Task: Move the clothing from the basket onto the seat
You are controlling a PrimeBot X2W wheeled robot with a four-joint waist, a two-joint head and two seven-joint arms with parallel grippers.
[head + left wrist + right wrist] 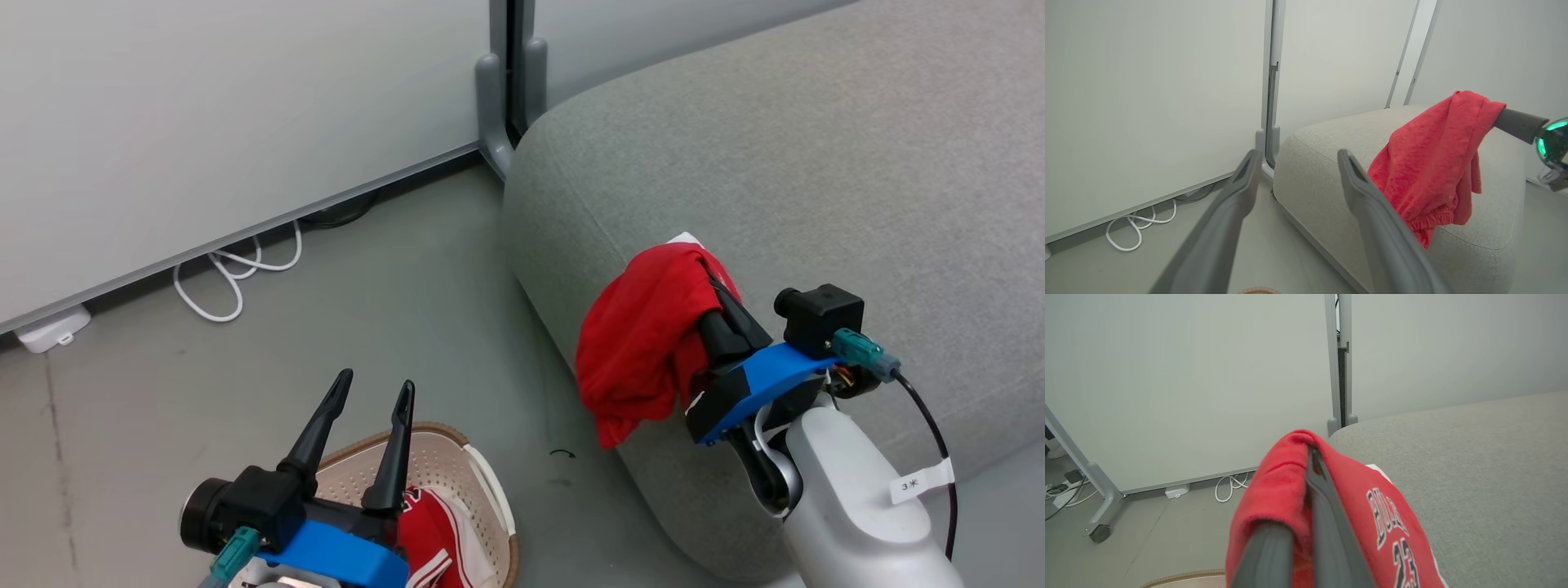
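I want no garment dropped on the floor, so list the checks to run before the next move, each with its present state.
1. Right gripper shut on the red garment: ok.
2. Red garment fully over the seat: not ok, it hangs at the cushion's edge.
3. Red garment resting on the seat: cannot tell.
4. Left gripper open: ok.
5. Left gripper above the basket: ok.
6. Basket emptied: not ok, a striped garment lies inside.
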